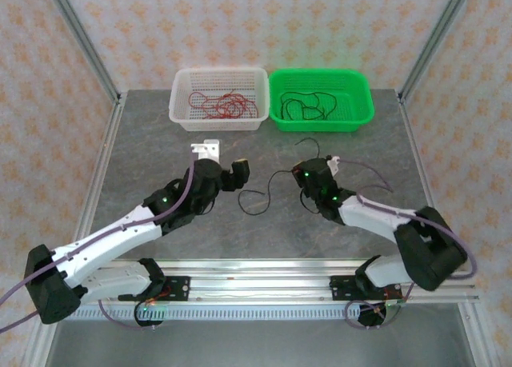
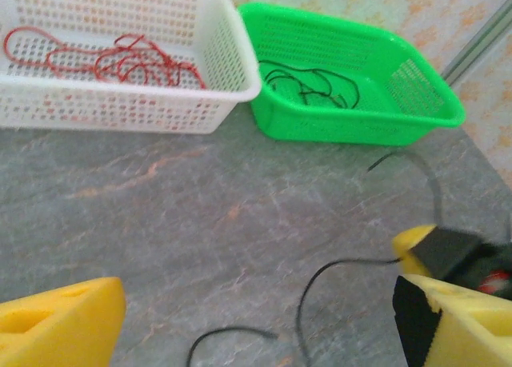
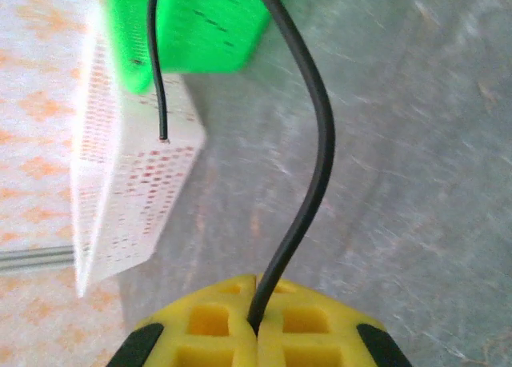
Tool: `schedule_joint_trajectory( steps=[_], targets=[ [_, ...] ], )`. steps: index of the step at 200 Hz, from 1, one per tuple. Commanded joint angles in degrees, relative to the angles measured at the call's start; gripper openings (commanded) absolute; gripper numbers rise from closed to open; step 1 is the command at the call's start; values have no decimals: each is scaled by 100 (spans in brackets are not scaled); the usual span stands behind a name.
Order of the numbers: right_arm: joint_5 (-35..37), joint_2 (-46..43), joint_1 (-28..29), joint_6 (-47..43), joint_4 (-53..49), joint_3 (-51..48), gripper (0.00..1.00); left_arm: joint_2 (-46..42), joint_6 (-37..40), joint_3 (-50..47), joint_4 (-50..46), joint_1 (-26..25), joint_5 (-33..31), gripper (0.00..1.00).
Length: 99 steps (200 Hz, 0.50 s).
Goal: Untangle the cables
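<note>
Two baskets at bench (image 1: 152,151) far edge: white basket (image 1: 218,125) with red cables (image 1: 222,105), green basket (image 1: 320,125) with black cables (image 1: 308,105); strand counts unclear. One loose black cable (image 1: 268,193) trails on bench between arms. Right gripper (image 3: 256,299) low, jaws clamped partway along it. Left gripper (image 2: 256,319) high, jaws apart.

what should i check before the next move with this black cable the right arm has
1. right gripper shut on the black cable: ok
2. left gripper open, holding nothing: ok
3. held cable apart from the red cables, which lie in the white basket: ok
4. cable's tail on the table free of knots: cannot tell
5. green basket has room beside its black cables: ok
</note>
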Motion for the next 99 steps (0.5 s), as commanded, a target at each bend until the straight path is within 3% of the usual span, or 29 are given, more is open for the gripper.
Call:
schedule_joint_trajectory(
  steps=[1, 48, 99],
  targets=[
    [517, -600, -11, -890, -265, -79, 0, -292, -398, -378, 378, -53, -123, 89],
    [659, -1547, -12, -2213, -526, 156, 0, -616, -419, -635, 466, -74, -94, 88],
    [553, -1732, -29, -4156, -924, 1224, 0, -718, -421, -761, 523, -117, 29, 88]
  ],
)
